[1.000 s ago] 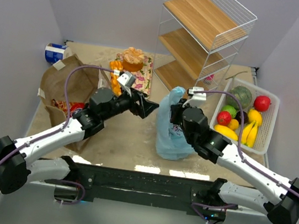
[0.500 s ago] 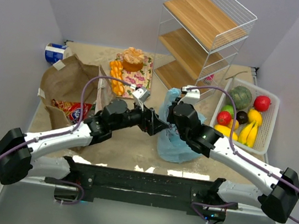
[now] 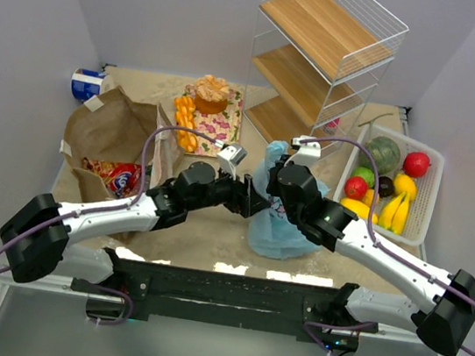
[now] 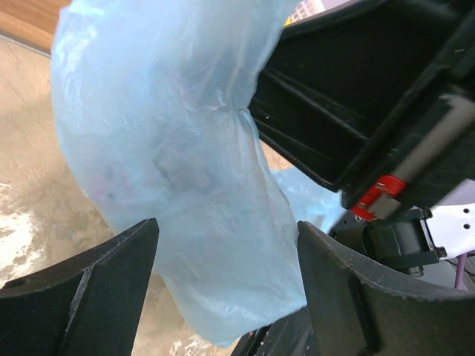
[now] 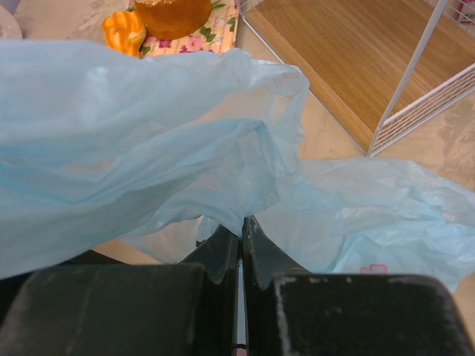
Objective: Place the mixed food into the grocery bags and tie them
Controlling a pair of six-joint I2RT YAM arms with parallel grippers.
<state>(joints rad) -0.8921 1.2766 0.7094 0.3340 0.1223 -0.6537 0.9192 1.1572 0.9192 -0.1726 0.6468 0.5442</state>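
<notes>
The light-blue plastic bag [image 3: 279, 228] stands at the table's middle. My right gripper [image 3: 273, 189] is shut on a fold of its handle, and the pinch shows in the right wrist view [image 5: 240, 226]. My left gripper [image 3: 260, 202] is open, and another hanging part of the bag [image 4: 185, 178] lies between its jaws [image 4: 226, 259]. The brown paper bag [image 3: 120, 131] lies at the left with red snack packets [image 3: 114, 176] at its mouth. Fruit and vegetables [image 3: 385, 181] fill the white basket [image 3: 422, 217] at the right. A silver-and-blue can [image 3: 87, 84] lies at the far left.
A wire shelf rack with wooden shelves [image 3: 320, 66] stands behind the blue bag. An orange cake [image 3: 212, 95] on a floral tray and orange segments [image 3: 183, 122] lie at the back middle. Both arms meet close together at the bag.
My left gripper has moved down and slightly right at the blue bag, and its open jaws now straddle the plastic. My right gripper kept its hold and barely moved.
</notes>
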